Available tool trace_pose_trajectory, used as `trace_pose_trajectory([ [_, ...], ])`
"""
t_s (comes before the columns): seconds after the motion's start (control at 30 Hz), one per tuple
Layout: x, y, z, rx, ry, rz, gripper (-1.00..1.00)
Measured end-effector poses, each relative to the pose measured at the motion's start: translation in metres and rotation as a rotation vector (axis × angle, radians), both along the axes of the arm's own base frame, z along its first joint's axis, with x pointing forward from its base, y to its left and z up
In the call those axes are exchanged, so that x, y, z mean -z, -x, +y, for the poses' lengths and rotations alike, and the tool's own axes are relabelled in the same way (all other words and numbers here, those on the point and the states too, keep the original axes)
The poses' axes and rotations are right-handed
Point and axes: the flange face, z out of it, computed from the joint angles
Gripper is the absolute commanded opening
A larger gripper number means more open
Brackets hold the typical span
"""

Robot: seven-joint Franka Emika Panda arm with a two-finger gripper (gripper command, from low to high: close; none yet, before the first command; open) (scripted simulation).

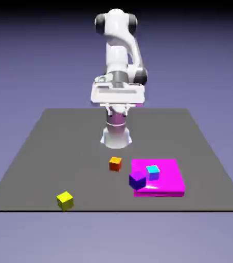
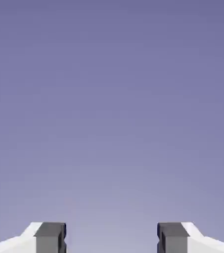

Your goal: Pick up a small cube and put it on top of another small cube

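Note:
The small orange cube (image 1: 115, 164) sits on the grey table, just off the left edge of a flat magenta slab (image 1: 167, 180). My gripper (image 1: 117, 102) hangs high above the table's far part, well behind and above the orange cube. In the hand view the gripper (image 2: 112, 238) is open: its grey fingertips (image 2: 50, 237) stand wide apart with nothing between them, and only the blue-violet backdrop shows. No cube appears in that view.
A purple cube (image 1: 137, 179) stands at the slab's front-left corner. A small cyan cube (image 1: 153, 172) rests on the slab. A yellow cube (image 1: 65, 200) lies near the table's front edge at the exterior view's left.

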Motion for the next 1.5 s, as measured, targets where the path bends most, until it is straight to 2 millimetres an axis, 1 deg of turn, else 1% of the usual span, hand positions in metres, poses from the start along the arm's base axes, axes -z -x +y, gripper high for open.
trace_pose_trajectory([
  [0.2, 0.066, 0.011, 0.0, 0.075, 0.0, 0.203, 0.0],
  [0.4, 0.133, 0.033, -0.005, 0.156, -0.023, 0.411, 0.0],
  [0.63, 0.202, 0.074, -0.011, 0.255, -0.08, 0.649, 0.0],
  [0.83, 0.251, 0.12, -0.014, 0.338, -0.152, 0.843, 0.0],
  [0.97, 0.254, 0.118, -0.011, 0.332, -0.165, 0.839, 0.0],
  [1.13, 0.265, 0.114, -0.007, 0.321, -0.187, 0.831, 0.0],
  [1.3, 0.282, 0.114, -0.006, 0.322, -0.194, 0.833, 0.0],
  [1.5, 0.307, 0.12, -0.008, 0.331, -0.176, 0.841, 0.0],
])
